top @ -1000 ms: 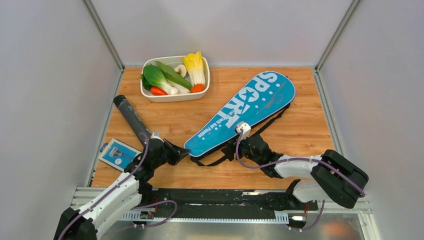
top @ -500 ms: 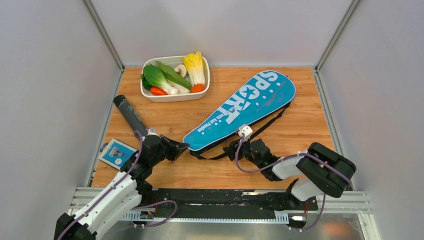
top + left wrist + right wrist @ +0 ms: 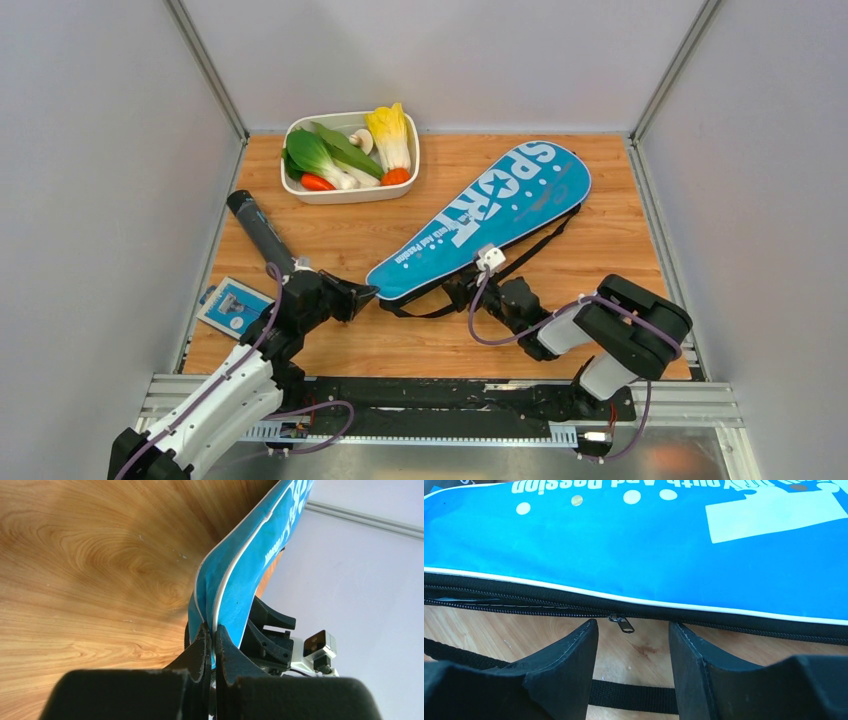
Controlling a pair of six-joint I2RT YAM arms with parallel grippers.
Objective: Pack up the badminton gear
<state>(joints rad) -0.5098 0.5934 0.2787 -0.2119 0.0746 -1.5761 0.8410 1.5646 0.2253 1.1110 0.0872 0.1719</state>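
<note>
Top: high behind the arm bases, facing down and forward; far enough to take in the whole table [image 3: 620, 260].
Left wrist: low, very near, looking along cover [image 3: 240, 580] from its narrow end.
Right wrist: low, very near, facing cover's zipped edge side-on.
Shared: cover, in all three.

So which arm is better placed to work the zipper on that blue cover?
Right, probably. The right gripper is open, with the zipper pull just ahead of the gap between its fingers. The left gripper is shut on the narrow end of the cover, busy holding it.
</note>
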